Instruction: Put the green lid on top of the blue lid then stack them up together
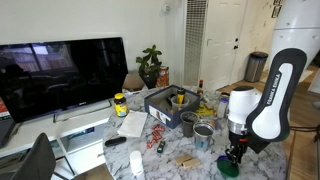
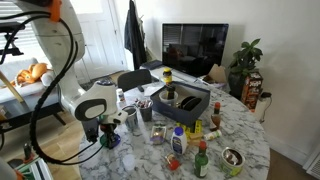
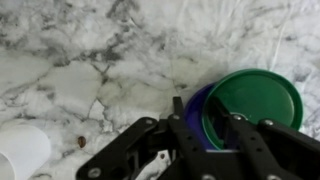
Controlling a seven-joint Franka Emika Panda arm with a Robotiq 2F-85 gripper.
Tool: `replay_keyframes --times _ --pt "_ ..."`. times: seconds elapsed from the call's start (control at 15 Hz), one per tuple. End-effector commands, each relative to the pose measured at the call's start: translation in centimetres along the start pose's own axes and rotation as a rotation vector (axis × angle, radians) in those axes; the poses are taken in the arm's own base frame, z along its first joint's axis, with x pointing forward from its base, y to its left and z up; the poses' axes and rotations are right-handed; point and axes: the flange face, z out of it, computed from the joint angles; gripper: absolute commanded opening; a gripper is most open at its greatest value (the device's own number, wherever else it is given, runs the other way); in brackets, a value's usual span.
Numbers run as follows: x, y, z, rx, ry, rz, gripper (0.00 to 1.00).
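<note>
Hand (image 3: 208,114): jaws straddle the lids' rims; I cannot tell if they grip.
Green lid (image 3: 255,98): atop blue lid (image 3: 196,106), offset rightward in wrist view.

In an exterior view I note the arm (image 1: 272,95), white with black, bent down at the edge of the marble table (image 1: 95,130). Its gripper (image 1: 234,153) hangs low over the green lid (image 1: 229,168). I cannot make out from here whether they touch or how the jaws are set. Near it stand two grey metal cups (image 1: 203,135). Further back are a dark tray (image 1: 165,100) of clutter, a yellow-capped jar (image 1: 120,104), a potted plant (image 1: 150,65) and a dark television (image 1: 60,75).
</note>
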Motion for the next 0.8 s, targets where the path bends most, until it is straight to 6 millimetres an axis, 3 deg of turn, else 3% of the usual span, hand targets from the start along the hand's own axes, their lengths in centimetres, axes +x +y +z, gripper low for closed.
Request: replay_keyframes --times 0.0,0.33,0.73 --pt "-0.01 0.49 0.18 -0.001 0.004 0.015 0.34" --pt "0.27 0.68 0.19 0.001 0.017 0.018 0.25" --pt "0.51 1.02 0.12 -0.001 0.024 0.027 0.28"
